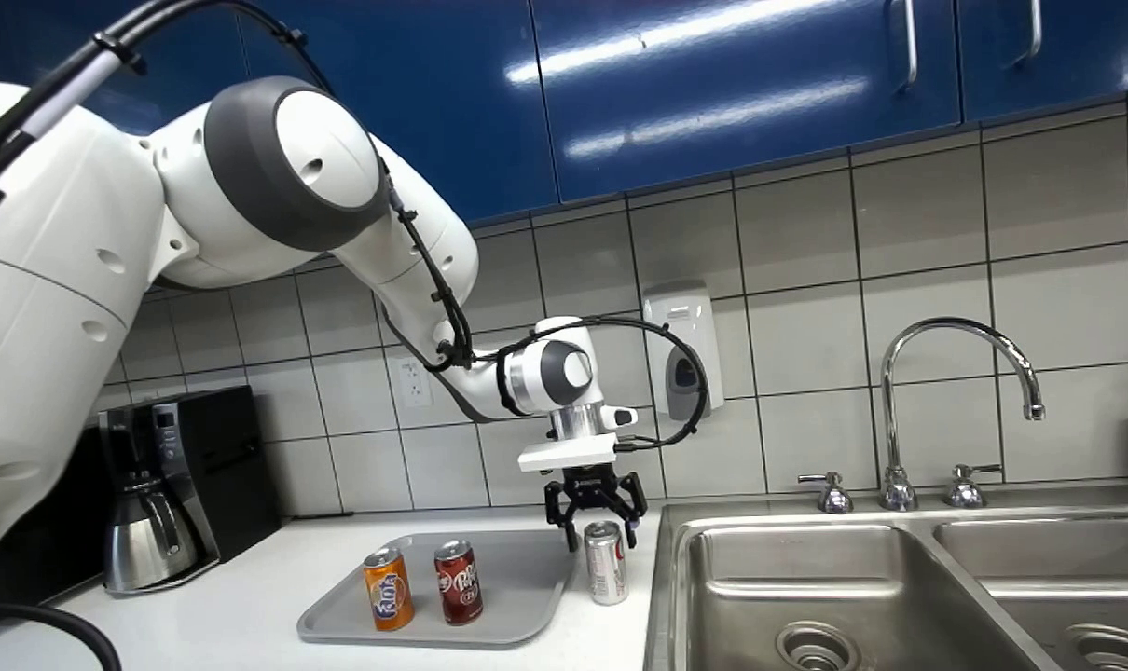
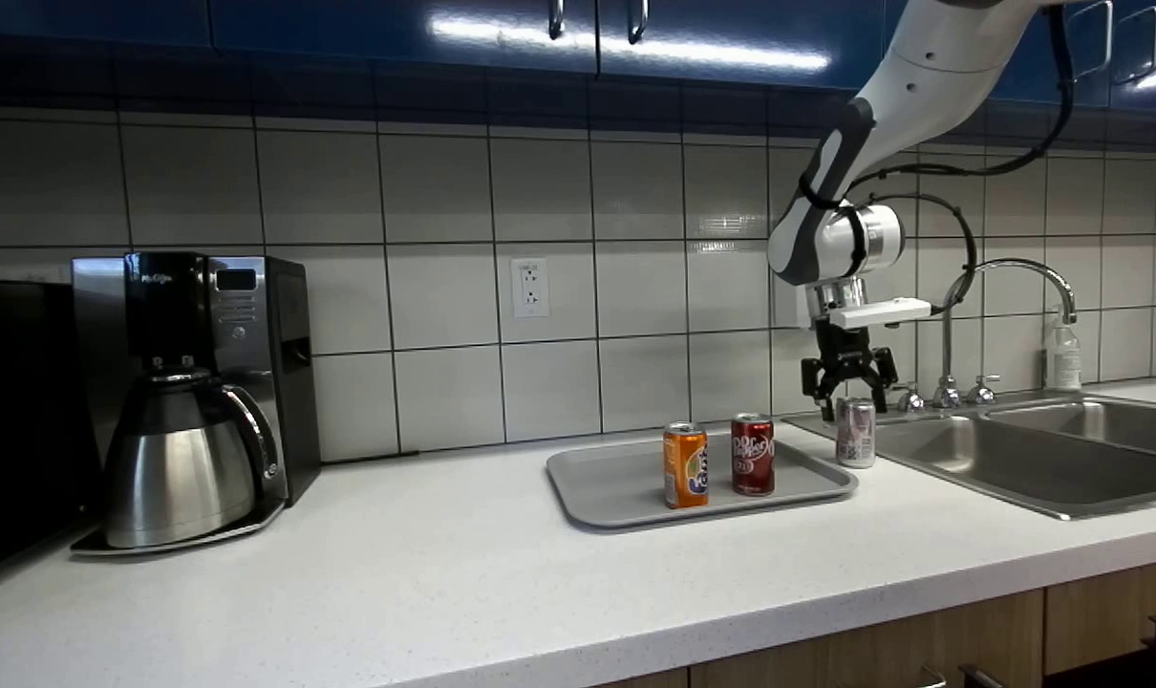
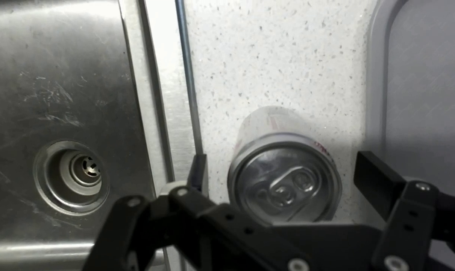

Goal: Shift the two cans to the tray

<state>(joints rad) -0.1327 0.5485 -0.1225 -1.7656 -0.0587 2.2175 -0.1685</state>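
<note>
Gripper: fingers spread, nothing gripped.
Silver can: upright on counter, between fingertips in wrist view; lower straight, close evenly on body.
Tray: 2 o'clock of that can, same view; lift upright, clear of its rim.
Dark red can: on tray, 9 o'clock of silver can in an exterior view; don't bump it.

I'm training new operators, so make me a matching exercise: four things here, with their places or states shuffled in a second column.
Things
1. silver can
2. red can
3. gripper
4. tap

Places or states
A. on the tray, beside the orange can
B. at the back of the sink
C. between tray and sink
D. open, nothing gripped

Pairs: 1-C, 2-A, 3-D, 4-B
</note>
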